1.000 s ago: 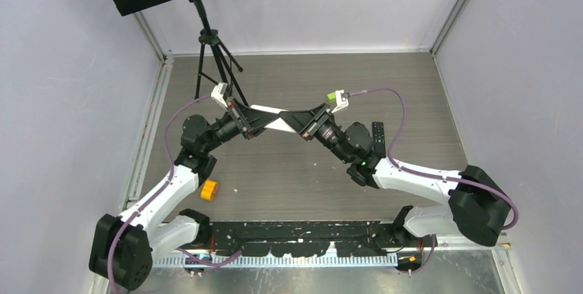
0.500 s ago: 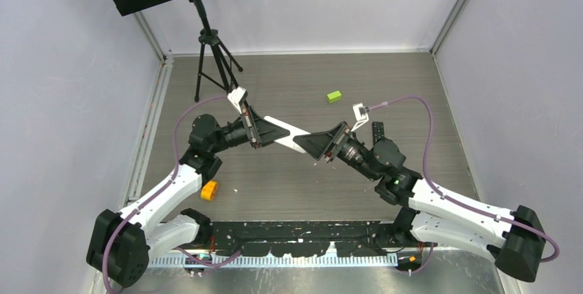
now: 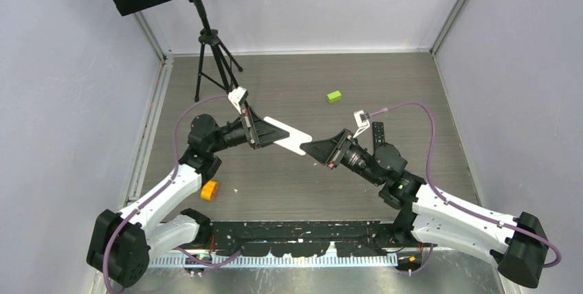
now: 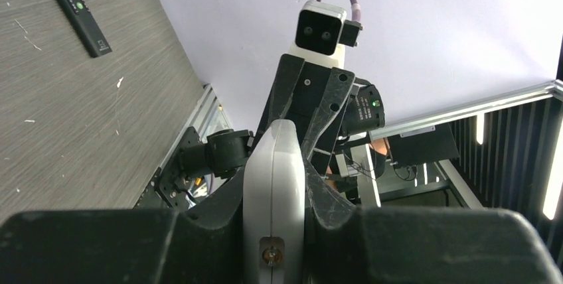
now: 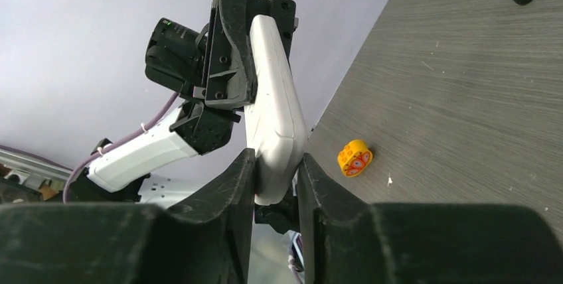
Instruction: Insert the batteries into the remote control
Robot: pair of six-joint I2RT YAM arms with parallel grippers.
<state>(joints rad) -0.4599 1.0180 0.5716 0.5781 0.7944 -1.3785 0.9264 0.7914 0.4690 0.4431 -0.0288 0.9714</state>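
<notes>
A white remote control point(image 3: 286, 135) hangs in the air over the middle of the table, held at both ends. My left gripper point(image 3: 260, 132) is shut on its left end; in the left wrist view the remote point(image 4: 275, 184) stands edge-on between the fingers point(image 4: 332, 198). My right gripper point(image 3: 322, 150) is shut on the right end, its pads pressed against the remote's rounded tip point(image 5: 273, 131). The batteries are out of view.
A black remote point(image 3: 378, 134) lies flat at the right, also in the left wrist view point(image 4: 74, 6). A lime-green block point(image 3: 334, 96) sits at the back. An orange block point(image 3: 209, 189) lies front left. A black tripod point(image 3: 210, 50) stands at the back left.
The right arm has swung outward to the right and drawn back along the white remote to its end. The left gripper shifted slightly right with the remote. The green block is uncovered.
</notes>
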